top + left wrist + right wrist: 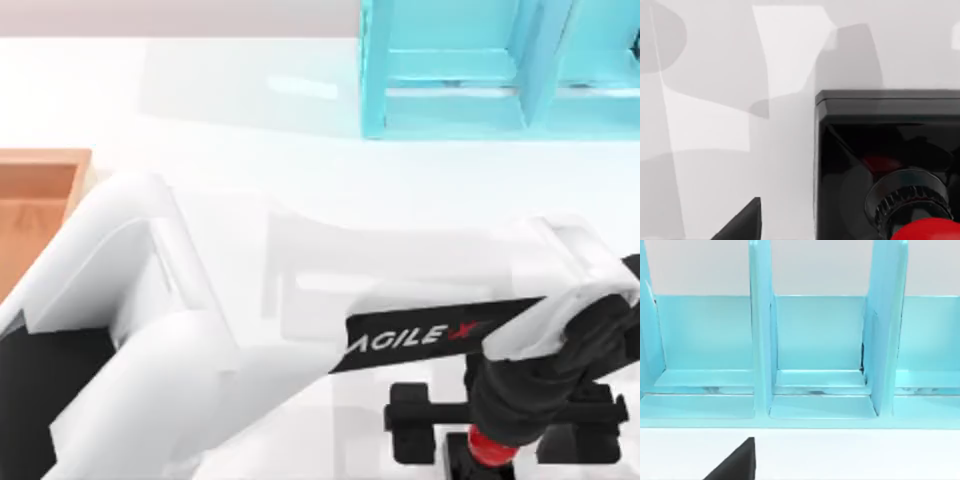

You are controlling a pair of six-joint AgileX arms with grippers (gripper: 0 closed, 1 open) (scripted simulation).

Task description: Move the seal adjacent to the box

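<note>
The seal (488, 450) stands near the table's front edge at the right; its red knob shows under my left arm's wrist. My left gripper (500, 440) hangs directly over it, open, with a black finger on either side of the knob. In the left wrist view the seal (880, 165) is very close, showing its black square base and the red knob, and one finger (742, 225) stands apart from the base. The box (40, 165), wooden with tan walls and an orange-brown inside, lies at the far left edge, partly hidden by my left arm.
A light-blue shelf unit (450, 100) stands at the back right, and the right wrist view faces its compartments (817, 340). My right arm is parked, open, with one finger (737, 462) showing. My left arm's white links (200, 330) span the table's front.
</note>
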